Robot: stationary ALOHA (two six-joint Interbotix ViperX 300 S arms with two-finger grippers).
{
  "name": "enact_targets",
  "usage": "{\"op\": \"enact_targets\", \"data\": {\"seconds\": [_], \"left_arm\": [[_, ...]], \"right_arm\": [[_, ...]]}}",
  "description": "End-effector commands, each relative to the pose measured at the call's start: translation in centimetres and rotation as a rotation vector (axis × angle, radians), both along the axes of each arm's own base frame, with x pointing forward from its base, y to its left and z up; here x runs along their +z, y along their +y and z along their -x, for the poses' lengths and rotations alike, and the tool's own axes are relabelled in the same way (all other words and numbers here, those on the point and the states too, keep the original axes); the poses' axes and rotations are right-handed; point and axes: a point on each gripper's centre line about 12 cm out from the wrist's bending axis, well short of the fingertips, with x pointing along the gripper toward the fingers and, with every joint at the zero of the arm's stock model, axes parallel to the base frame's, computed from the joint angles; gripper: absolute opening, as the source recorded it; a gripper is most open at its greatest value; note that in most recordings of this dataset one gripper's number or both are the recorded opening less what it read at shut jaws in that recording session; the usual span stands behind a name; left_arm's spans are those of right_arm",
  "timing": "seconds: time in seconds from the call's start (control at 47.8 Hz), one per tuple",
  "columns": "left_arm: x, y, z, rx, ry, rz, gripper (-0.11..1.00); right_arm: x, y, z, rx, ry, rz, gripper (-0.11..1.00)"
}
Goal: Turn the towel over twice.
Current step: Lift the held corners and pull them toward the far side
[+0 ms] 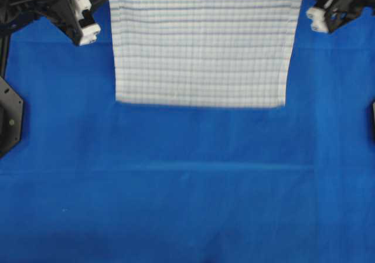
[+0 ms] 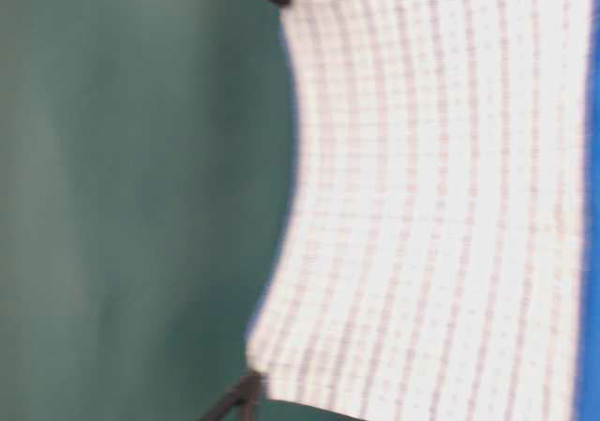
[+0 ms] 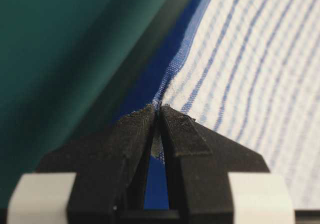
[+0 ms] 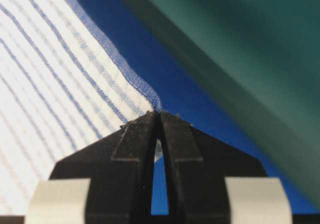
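Both sets of jaws are pinched tight, each on one top corner of the towel. It hangs stretched between the left arm and right arm, above the blue cloth on the worktop.

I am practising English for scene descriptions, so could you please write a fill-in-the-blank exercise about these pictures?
1. Each gripper pinches one ____ of the towel.
2. The left gripper and the right gripper both have ____ jaws.
3. The table covering is plain ____.

Missing words: corner; shut; blue.
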Motion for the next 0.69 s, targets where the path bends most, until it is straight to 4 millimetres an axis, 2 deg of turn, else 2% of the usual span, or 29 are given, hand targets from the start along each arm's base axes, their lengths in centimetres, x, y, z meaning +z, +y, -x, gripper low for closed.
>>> {"op": "enact_targets", "data": {"seconds": [0.0, 0.168, 0.314, 0.503, 0.67], "left_arm": [[2.5, 0.1, 0.0, 0.003, -0.066, -0.045, 0.04], [5.3, -0.3, 0.2, -0.005, -0.131, -0.089, 0.04], [6.5, -0.6, 0.2, -0.015, -0.163, -0.11, 0.04], [6.9, -0.9, 0.5, -0.019, -0.173, -0.116, 0.04], [6.8, -0.9, 0.5, -0.02, -0.162, -0.109, 0.04]], "right_arm": [[3.0, 0.1, 0.6, -0.013, -0.06, 0.059, 0.05], [6.1, 1.0, 1.6, -0.016, -0.135, 0.12, 0.05], [8.2, 2.0, 2.1, 0.002, -0.195, 0.163, 0.05], [9.2, 2.5, 2.2, 0.012, -0.209, 0.174, 0.05], [9.1, 2.7, 2.0, 0.017, -0.198, 0.167, 0.05]]}}
